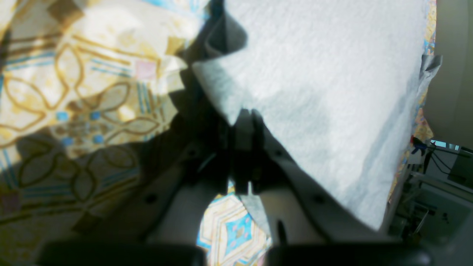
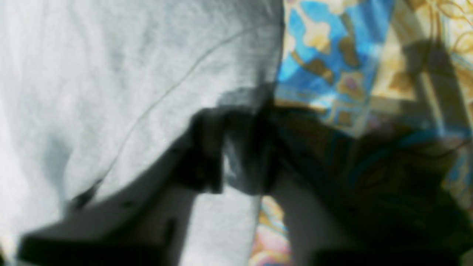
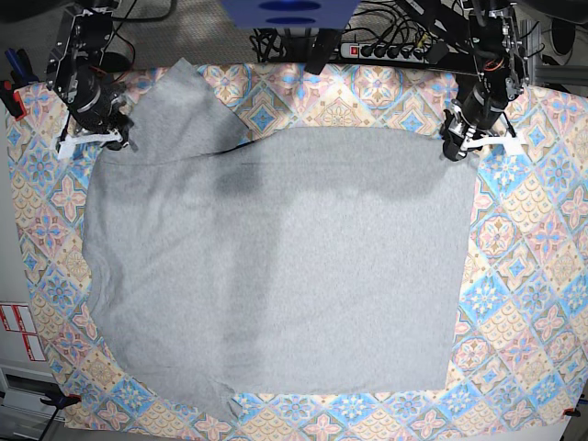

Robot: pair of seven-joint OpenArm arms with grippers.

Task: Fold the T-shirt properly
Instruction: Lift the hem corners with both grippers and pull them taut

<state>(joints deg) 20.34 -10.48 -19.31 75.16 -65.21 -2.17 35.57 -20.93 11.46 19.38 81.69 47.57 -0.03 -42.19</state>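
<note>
Your left gripper (image 1: 244, 122) is pinched shut on the shirt (image 3: 276, 266) corner. The right gripper (image 2: 236, 155) straddles the opposite far corner, grip unclear. Shirt lies flat, stretching toward you from both.

No text, label or number can be read anywhere.

Left pincer (image 1: 245, 118) clamped on T-shirt (image 1: 325, 81) corner above tablecloth (image 1: 74, 92).

Grey T-shirt (image 3: 276, 276), spread flat, plain side up
</note>
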